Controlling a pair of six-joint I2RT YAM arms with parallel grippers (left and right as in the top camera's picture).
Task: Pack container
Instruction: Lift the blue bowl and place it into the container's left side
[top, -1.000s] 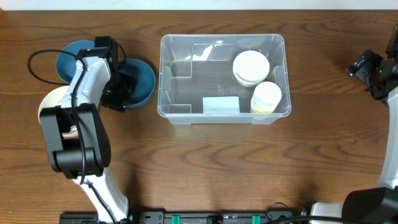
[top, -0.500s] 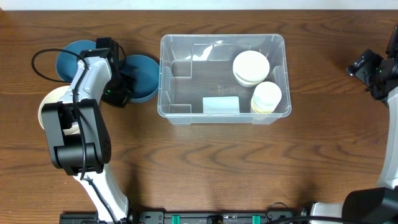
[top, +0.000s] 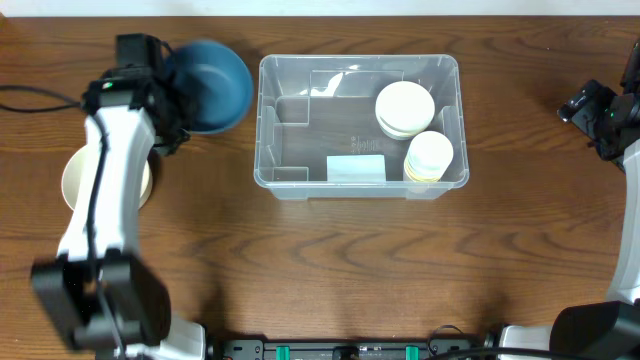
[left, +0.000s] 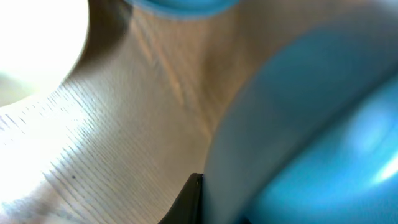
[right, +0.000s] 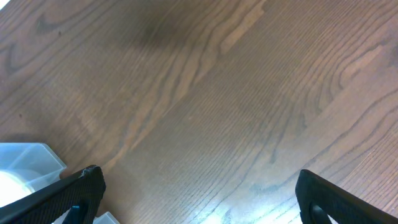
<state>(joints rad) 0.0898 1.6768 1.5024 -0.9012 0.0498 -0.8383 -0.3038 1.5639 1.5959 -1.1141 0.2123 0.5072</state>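
**Left arm has carried its blue bowl farther back**

Clamped shut on the rim, the left hand (top: 170, 98) holds the blue bowl (top: 207, 72) just left of the container (top: 262, 120). The container's long axis runs left to right; its left half looks free. The right hand (top: 583, 104) gapes empty, well apart.

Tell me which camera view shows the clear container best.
The overhead view: it shows the whole container, all four walls and the inside. The right wrist view catches only one corner at its lower left edge. The left wrist view shows nothing of it.
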